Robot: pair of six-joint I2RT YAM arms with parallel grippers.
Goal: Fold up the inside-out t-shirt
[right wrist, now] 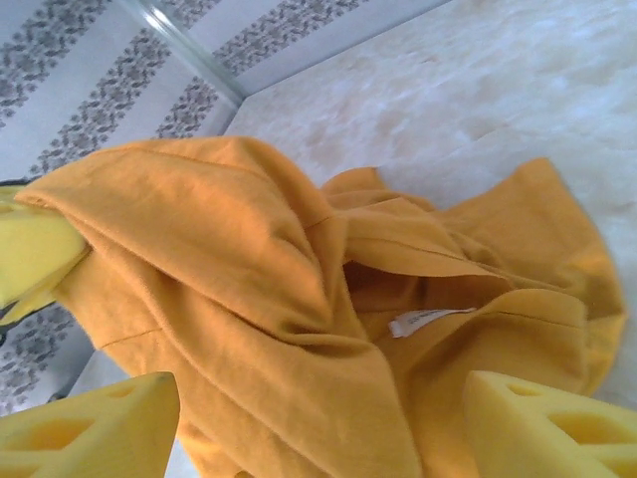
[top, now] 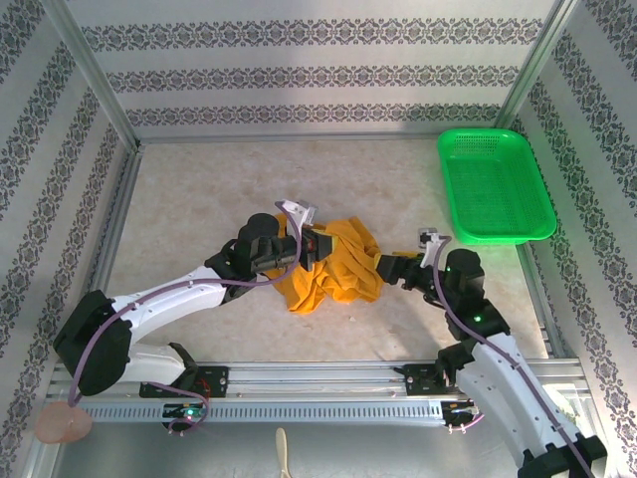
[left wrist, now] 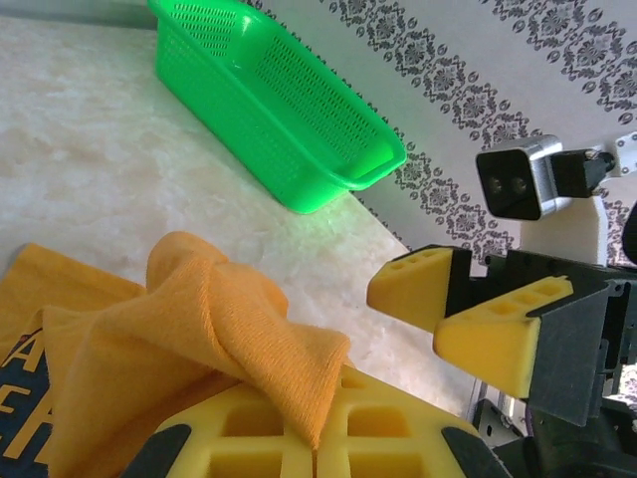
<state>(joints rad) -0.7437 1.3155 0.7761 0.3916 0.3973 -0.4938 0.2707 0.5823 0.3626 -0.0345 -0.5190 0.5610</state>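
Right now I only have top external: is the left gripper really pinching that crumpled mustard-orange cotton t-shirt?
Observer: Yes. In left wrist, a fold of the mustard-orange cotton t-shirt is clamped between the yellow fingers of the left gripper.
Operator: And the other one?
Observer: Open. Left wrist shows the right gripper with its fingers apart and nothing between them.
Operator: Anything to orient by?
Observer: A small white label sits in a fold, seen from right wrist.

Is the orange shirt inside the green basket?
No, the orange shirt hangs crumpled from the left gripper, apart from the green basket in the far right corner.
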